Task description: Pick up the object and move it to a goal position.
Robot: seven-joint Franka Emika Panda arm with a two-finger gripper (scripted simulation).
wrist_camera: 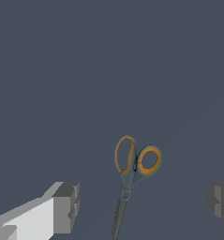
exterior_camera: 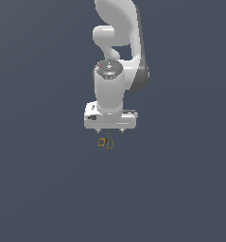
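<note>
In the wrist view, going left to right, one pale finger [wrist_camera: 62, 208] of the hand [wrist_camera: 144, 206] stood at one edge, the scissors [wrist_camera: 132, 176] lay in the middle, and the tip of the other finger [wrist_camera: 220, 201] showed at the far edge. The hand was wide open and held nothing. The scissors lay flat on the plain dark surface [wrist_camera: 108, 70], their two orange ring handles pointing away from the hand and the dark closed blades running back between the fingers. Each finger stood well clear of the scissors.

In the exterior view, the white arm [exterior_camera: 117, 56] reached straight down, with the hand [exterior_camera: 109, 130] just above the scissors [exterior_camera: 106, 142], whose rings showed just below the fingertips. No goal marker was visible.

The step in hand appeared to be the approach before the grasp. The next move likely called for lowering until the fingertips flanked the blades or pivot, then closing squarely, since so thin and flat an object could easily slip or be pushed aside.
</note>
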